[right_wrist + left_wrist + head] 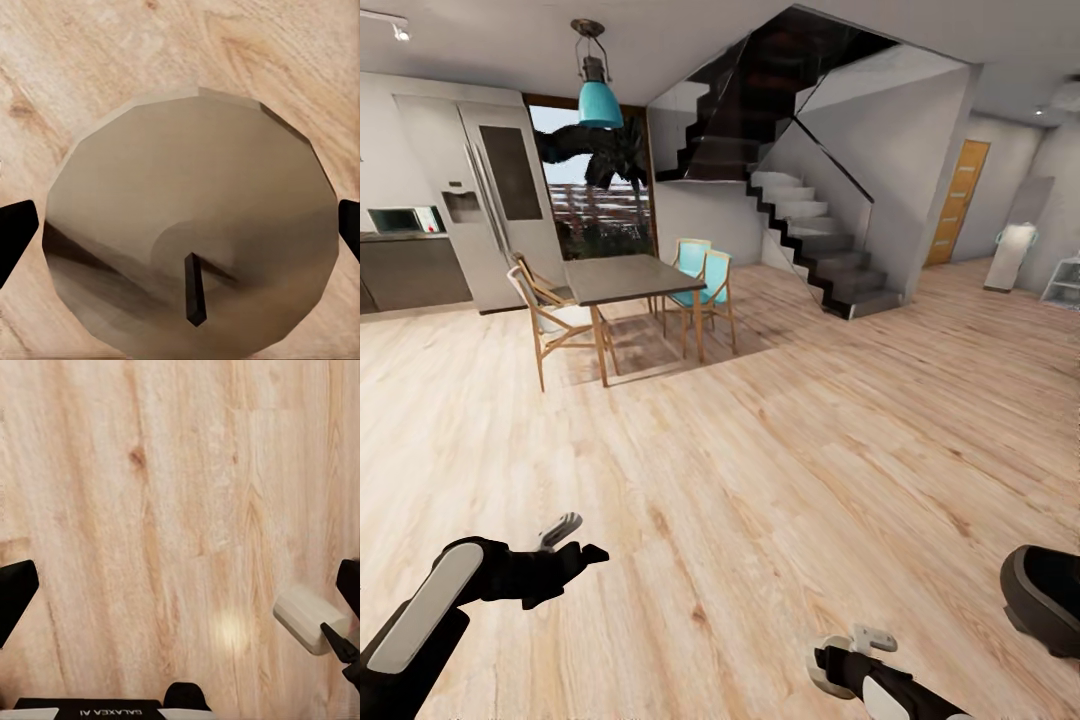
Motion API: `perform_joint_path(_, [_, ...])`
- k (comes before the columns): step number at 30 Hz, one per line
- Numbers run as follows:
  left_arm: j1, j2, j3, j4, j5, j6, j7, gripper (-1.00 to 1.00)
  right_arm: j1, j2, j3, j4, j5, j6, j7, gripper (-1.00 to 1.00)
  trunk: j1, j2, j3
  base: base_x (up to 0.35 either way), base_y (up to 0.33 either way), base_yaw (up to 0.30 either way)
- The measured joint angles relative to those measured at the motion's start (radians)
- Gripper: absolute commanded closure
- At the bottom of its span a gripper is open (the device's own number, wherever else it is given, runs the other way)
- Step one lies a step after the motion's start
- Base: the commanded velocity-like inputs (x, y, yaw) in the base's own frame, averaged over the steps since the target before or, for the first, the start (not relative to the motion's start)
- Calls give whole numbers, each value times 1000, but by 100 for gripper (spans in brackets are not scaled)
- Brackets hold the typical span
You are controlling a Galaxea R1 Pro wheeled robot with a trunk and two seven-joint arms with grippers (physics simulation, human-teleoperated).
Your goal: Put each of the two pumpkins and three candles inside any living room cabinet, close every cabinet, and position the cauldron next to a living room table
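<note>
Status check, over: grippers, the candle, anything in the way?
Left gripper open, nothing in it. Right gripper shut on a candle, wick facing its camera. Wooden floor ahead; dining table far ahead left, staircase beyond.

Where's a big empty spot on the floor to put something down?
The wood floor is bare between the dining table and the staircase, and all the way forward to the robot's arms. It's crowded around the table, where chairs stand.

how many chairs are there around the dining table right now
4 that I can make out: two wooden chairs at the dining table's left end, and two turquoise chairs along its far right side. Others may be hidden behind the tabletop.
</note>
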Motion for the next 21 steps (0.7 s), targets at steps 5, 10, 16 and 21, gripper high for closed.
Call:
perform_joint_path(5, [0, 0, 0, 0, 0, 0, 0, -100, 0, 1, 0, -3, -1, 0, -1, 100, 0, 0, -2, -108, 259, -12])
perform_joint_path(10, [0, 0, 0, 0, 0, 0, 0, -100, 0, 0, 0, -8, -1, 0, -2, 100, 0, 0, -2, -91, 260, -1])
perform_joint_path(16, [0, 0, 0, 1, 0, 0, -2, -100, 0, -1, -2, -8, 0, 0, -1, 100, 0, 0, -2, -13, 81, 0])
perform_joint_path(21, [0, 0, 0, 0, 1, 0, -2, -100, 0, -1, -2, -8, -1, 1, -1, 100, 0, 0, -2, -1, 4, 0])
